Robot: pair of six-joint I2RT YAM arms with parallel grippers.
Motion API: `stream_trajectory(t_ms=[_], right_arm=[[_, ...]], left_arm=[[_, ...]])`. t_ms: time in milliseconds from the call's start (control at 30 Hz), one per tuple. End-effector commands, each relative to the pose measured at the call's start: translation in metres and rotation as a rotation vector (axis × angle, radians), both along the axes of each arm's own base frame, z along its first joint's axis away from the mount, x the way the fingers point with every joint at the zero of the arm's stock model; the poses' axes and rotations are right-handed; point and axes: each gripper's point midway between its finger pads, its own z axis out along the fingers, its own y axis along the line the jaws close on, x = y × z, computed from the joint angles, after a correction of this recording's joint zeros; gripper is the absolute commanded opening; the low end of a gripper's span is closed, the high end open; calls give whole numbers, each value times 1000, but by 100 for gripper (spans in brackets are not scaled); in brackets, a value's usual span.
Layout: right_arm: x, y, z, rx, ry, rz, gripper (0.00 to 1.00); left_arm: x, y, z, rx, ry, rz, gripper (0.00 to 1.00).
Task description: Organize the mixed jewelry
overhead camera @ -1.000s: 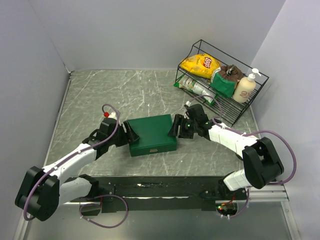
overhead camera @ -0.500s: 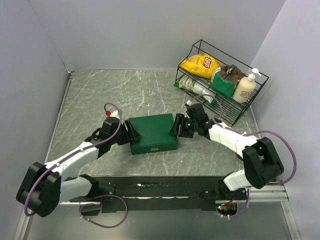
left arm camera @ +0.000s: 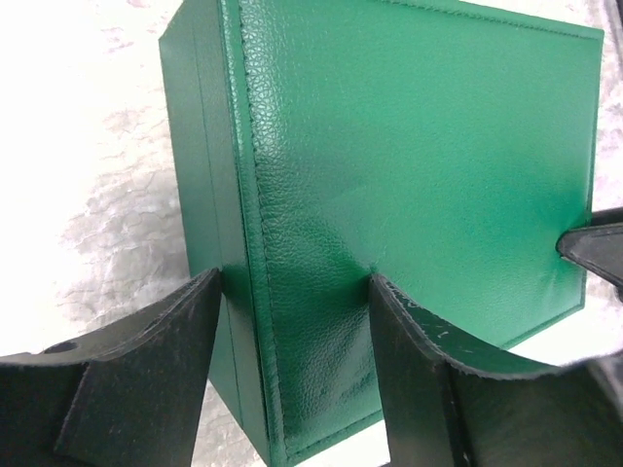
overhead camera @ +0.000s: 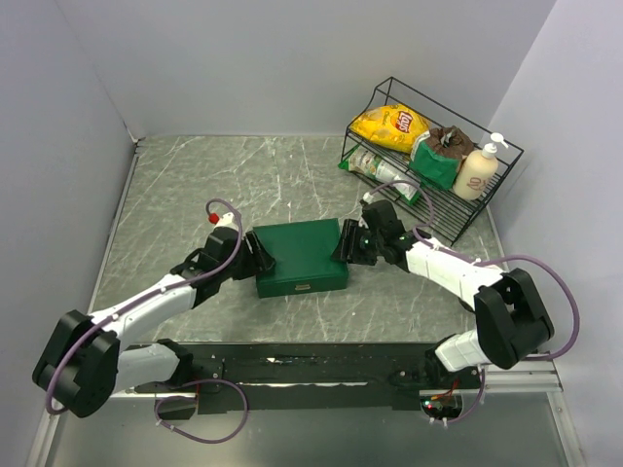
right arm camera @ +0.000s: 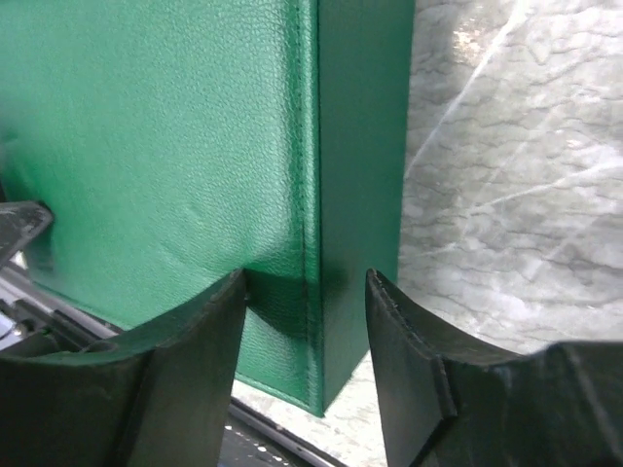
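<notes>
Grey marbled tabletop [overhead camera: 292, 175], plain pale walls [overhead camera: 292, 58] on three sides, black wire rack [overhead camera: 443, 206] at back right

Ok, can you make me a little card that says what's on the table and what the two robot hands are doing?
box: green box, lid shut, on the marble table
left gripper: jaws apart astride the box's left edge; grip unclear
right gripper: jaws apart astride its right edge; grip unclear
jewelry: none in sight
far right: wire rack holding a yellow chip bag and a soap bottle

Arms reach inward, left hand [overhead camera: 255, 255] and right hand [overhead camera: 348, 245] with fingers parted.
</notes>
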Motion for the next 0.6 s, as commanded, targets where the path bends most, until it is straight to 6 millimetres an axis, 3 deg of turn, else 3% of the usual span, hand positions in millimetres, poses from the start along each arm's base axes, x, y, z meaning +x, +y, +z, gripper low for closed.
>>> stream_trajectory(t_ms=[0,33,100,167,300,433,500,567], right_arm=[[-8,-48,-16,-229,-8,-65,65],[-6,-49,-8,-219,-37,-68,67],[-3,-54,0,-230,-69,-94,72],[-1,-58,9,-234,-102,-112,75],[1,-70,18,-254,-135,-153,79],[3,-81,28,-255,-176,-189,84],[4,-92,29,-267,-182,-224,89],[4,-102,32,-261,-197,-253,94]], left_arm=[[-24,31,-23,174,93,41,4],[-22,37,-18,192,79,66,16],[-18,40,-5,186,40,88,22],[-15,45,6,191,10,118,40],[-11,52,21,201,-40,143,57],[-7,63,31,247,-75,179,91],[-3,72,37,283,-90,211,99],[1,74,45,287,-107,231,96]])
